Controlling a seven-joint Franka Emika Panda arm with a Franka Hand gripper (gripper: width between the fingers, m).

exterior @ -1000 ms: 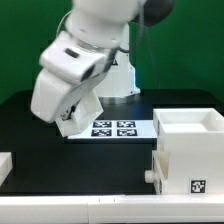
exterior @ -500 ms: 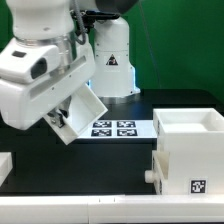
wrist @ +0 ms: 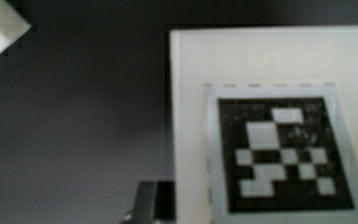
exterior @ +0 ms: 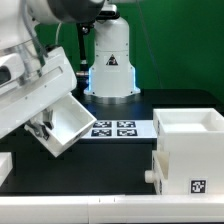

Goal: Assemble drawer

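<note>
The drawer (exterior: 72, 120), a shallow white open-topped tray, hangs tilted above the black table at the exterior view's left. My gripper (exterior: 44, 129) is shut on one of its walls. The wrist view shows the drawer's white face (wrist: 194, 90) close up with its black-and-white tag (wrist: 275, 150). One dark finger (wrist: 153, 203) lies against the edge of that face; the other finger is hidden. The taller white casing (exterior: 190, 148), open at the top and with a small tag on its front, stands at the exterior view's right.
The marker board (exterior: 113, 128) lies flat on the table behind the drawer. A small white block (exterior: 4, 165) shows at the exterior view's left edge. The robot's base (exterior: 110, 65) stands at the back.
The arm has swung toward the exterior view's left and come lower, carrying the drawer with it. The drawer now hangs lower, with its open side more in view.
</note>
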